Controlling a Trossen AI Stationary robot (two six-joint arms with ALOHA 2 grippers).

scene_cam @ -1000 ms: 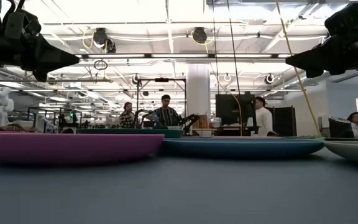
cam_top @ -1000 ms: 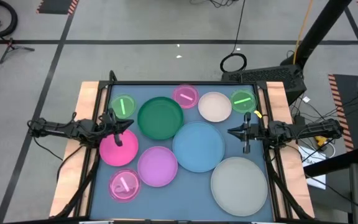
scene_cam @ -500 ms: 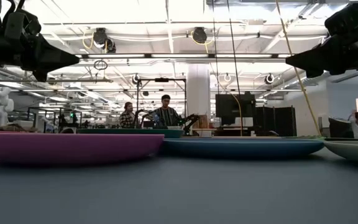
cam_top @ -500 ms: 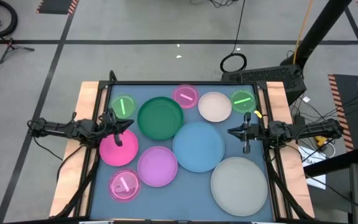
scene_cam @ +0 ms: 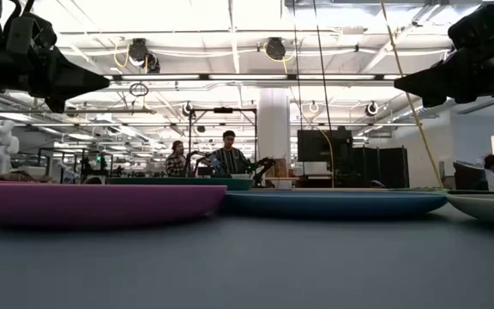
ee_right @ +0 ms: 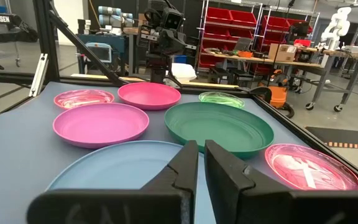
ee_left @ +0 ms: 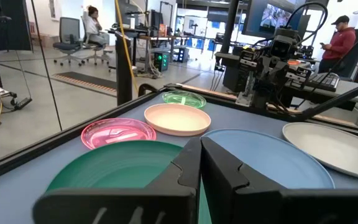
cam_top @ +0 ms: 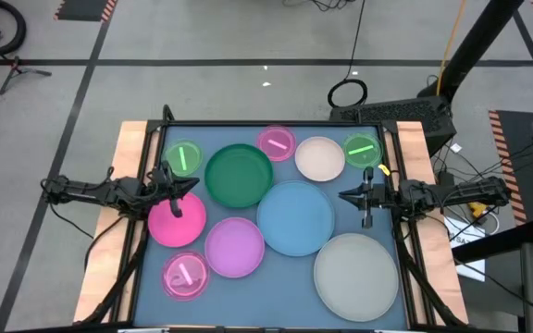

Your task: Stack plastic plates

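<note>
Comparing with the earlier frames: no change. Left gripper [cam_top: 185, 190], closed and empty, over pink plate [cam_top: 174, 222]; right gripper [cam_top: 348, 195], closed, beside blue plate [cam_top: 294, 217]. Plates lie flat.

Two dark jointed arms, black blocky fingers [ee_left: 229, 177].

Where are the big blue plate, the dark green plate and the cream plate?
blue plate [cam_top: 294, 217]: high view, middle of its flat face.
green plate [cam_top: 239, 175]: high view, middle of its flat face.
cream plate [cam_top: 319, 158]: high view, middle of its flat face.
</note>
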